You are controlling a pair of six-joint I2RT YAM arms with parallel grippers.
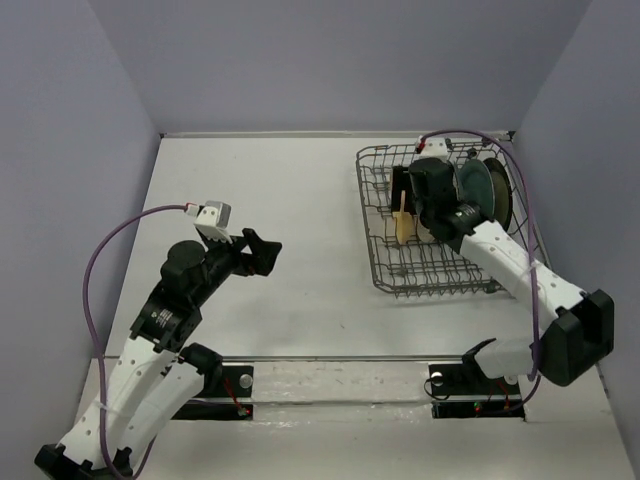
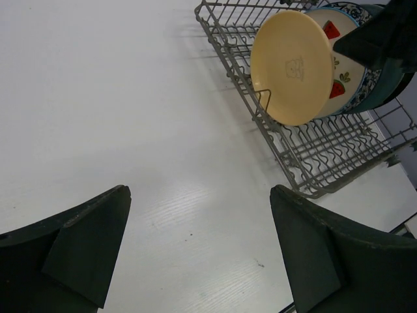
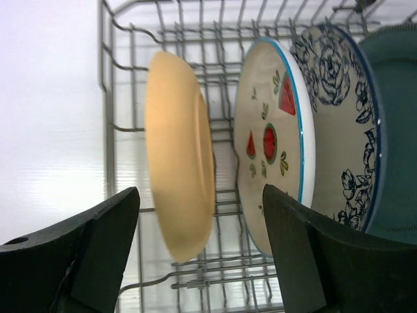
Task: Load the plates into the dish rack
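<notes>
The grey wire dish rack [image 1: 385, 262] stands at the back right. Plates stand upright in it in a row: orange-yellow [image 3: 179, 156], white with red fruit marks [image 3: 273, 143], blue-and-white floral [image 3: 339, 111], teal [image 3: 397, 130]. A dark-rimmed plate [image 1: 499, 190] shows at the row's right end. My right gripper [image 3: 201, 192] is open and empty, just above the rack, jaws either side of the orange-yellow plate's edge without touching. My left gripper [image 2: 199, 195] is open and empty over bare table, well left of the rack [image 2: 313, 156].
The white table [image 1: 280, 190] is walled by grey panels at the back and sides. The right arm [image 1: 500, 255] reaches over the rack's near right corner. A purple cable [image 1: 525, 200] arcs above the rack's right side.
</notes>
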